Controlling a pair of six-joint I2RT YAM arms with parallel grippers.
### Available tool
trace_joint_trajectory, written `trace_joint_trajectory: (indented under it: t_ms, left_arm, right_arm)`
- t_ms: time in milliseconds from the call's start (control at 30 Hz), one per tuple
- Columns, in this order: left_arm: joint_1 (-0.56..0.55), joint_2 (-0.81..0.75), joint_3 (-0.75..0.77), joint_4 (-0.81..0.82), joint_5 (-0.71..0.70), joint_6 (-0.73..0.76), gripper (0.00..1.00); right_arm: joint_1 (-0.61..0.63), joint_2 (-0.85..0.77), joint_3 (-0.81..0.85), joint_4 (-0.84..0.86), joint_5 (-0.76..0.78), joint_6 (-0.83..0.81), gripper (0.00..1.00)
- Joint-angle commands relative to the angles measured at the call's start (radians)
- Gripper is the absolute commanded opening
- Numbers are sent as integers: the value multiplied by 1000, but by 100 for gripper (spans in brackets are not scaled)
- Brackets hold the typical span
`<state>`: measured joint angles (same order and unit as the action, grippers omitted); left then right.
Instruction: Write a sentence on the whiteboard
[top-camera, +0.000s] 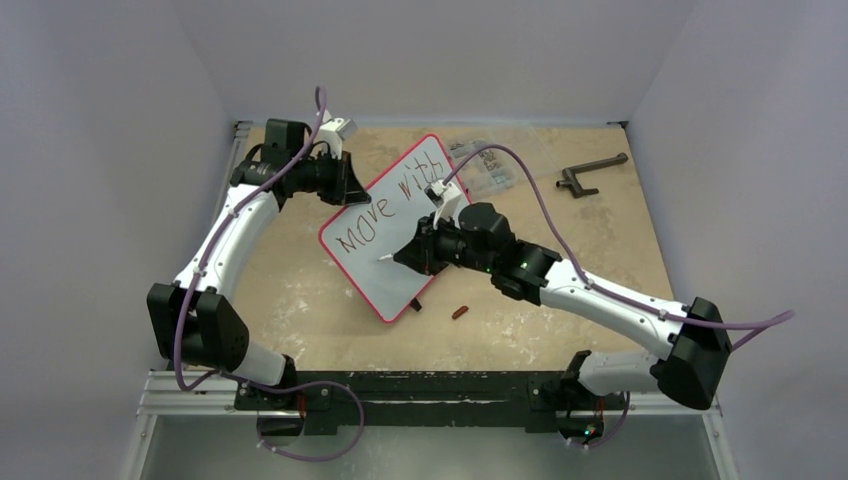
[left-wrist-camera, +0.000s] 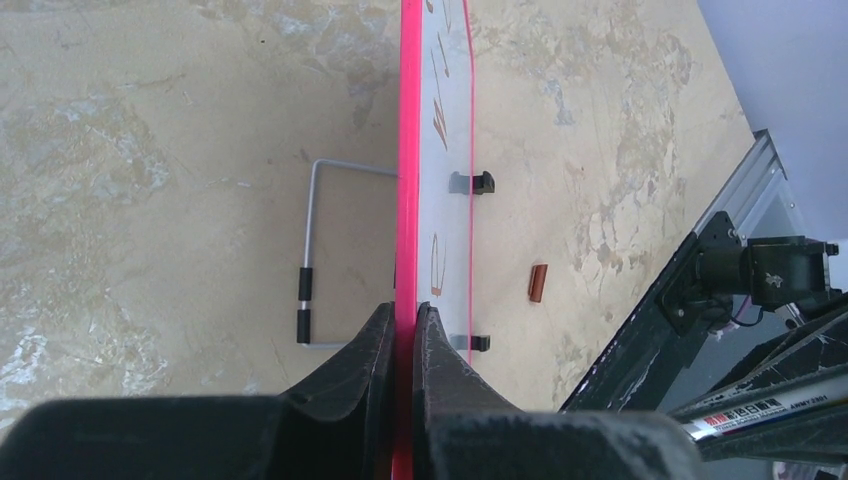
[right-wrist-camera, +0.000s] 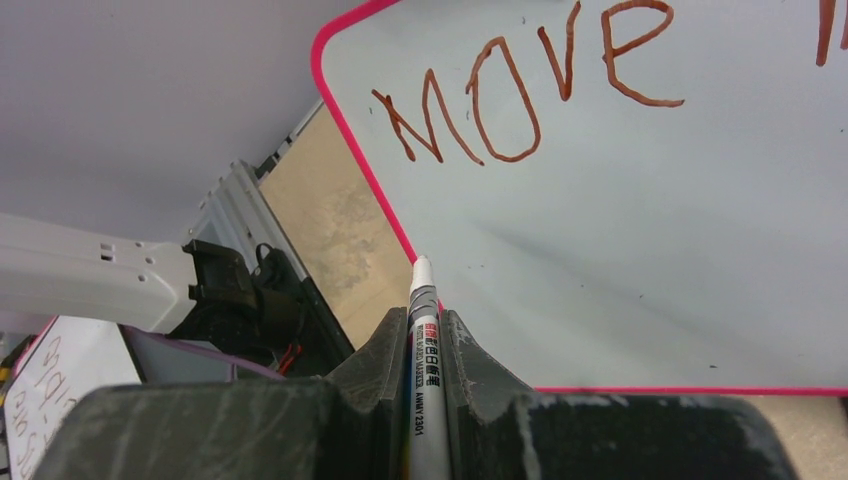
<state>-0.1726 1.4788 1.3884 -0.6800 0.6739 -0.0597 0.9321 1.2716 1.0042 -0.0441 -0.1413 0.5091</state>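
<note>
The left gripper (left-wrist-camera: 405, 312) pinches the big white red-rimmed whiteboard (left-wrist-camera: 452, 120). The right gripper (right-wrist-camera: 425, 318) squeezes a thin white marker pen (right-wrist-camera: 424, 292). Its arm hides some board beside the reddish-brown sentence (top-camera: 385, 208), "Move with".

whiteboard (top-camera: 365, 270): white, thin red rim, rounded corners, centre of the workspace, turned diagonally, looks tilted up rather than flat. sentence (top-camera: 388, 206): reddish-brown "Move with", one slanted row across upper half; lower half blank.
</note>
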Motion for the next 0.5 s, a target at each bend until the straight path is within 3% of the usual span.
trace_joint_trajectory:
  t_ms: [0,467]
  left_arm:
    - [-2,-30,-12,43,-87,32,0]
    - [-16,-40,-22,51,-89,21,0]
  right_arm:
    - [34,3,-14,94,72,19,0]
    - [157,-19,-68,180,326,61,0]
